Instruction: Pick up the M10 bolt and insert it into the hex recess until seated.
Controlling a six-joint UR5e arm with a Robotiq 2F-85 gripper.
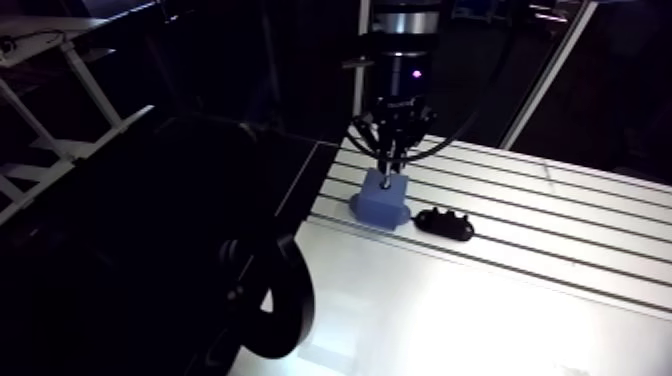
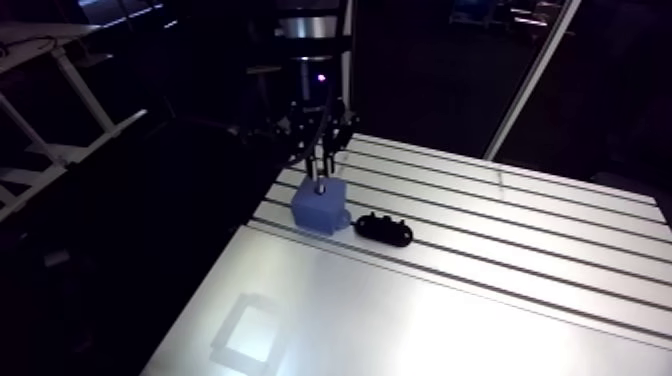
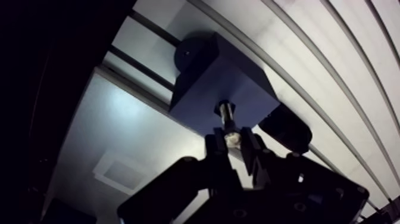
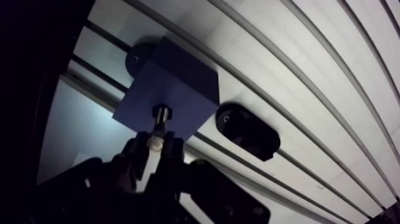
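The hand (image 3: 233, 138) stands straight over the blue block (image 1: 381, 195), which sits toward the far left of the slotted table (image 1: 560, 230). A black lobed piece (image 1: 447, 223) lies just beside the block on its right, apart from it. In the wrist view the two fingers are drawn in almost together and are clamped on the upper end of the M10 bolt (image 3: 225, 116). The bolt hangs roughly upright between them, and its lower end is at the dark hex recess (image 3: 224, 107) in the block's top face. How deep that end has gone cannot be told: it looks to be at the mouth or just inside, with most of the bolt's length showing above the block. By that reading the insertion is under way and the bolt is not seated.

The main risk is that the flats of the bolt's hex are turned off from the flats of the recess. The end would then ride on the rim, and further downward push would jam it or make it slip up through the fingers. A slight lean of the bolt in the narrow grip would have the same effect, wedging one corner against the recess wall. Whether the block is fastened to the table cannot be made out, though a dark round tab shows on its far side. If it is loose, an off-centre push could slide or tip it toward the black piece. Letting go too soon would leave the bolt standing high and free to topple.
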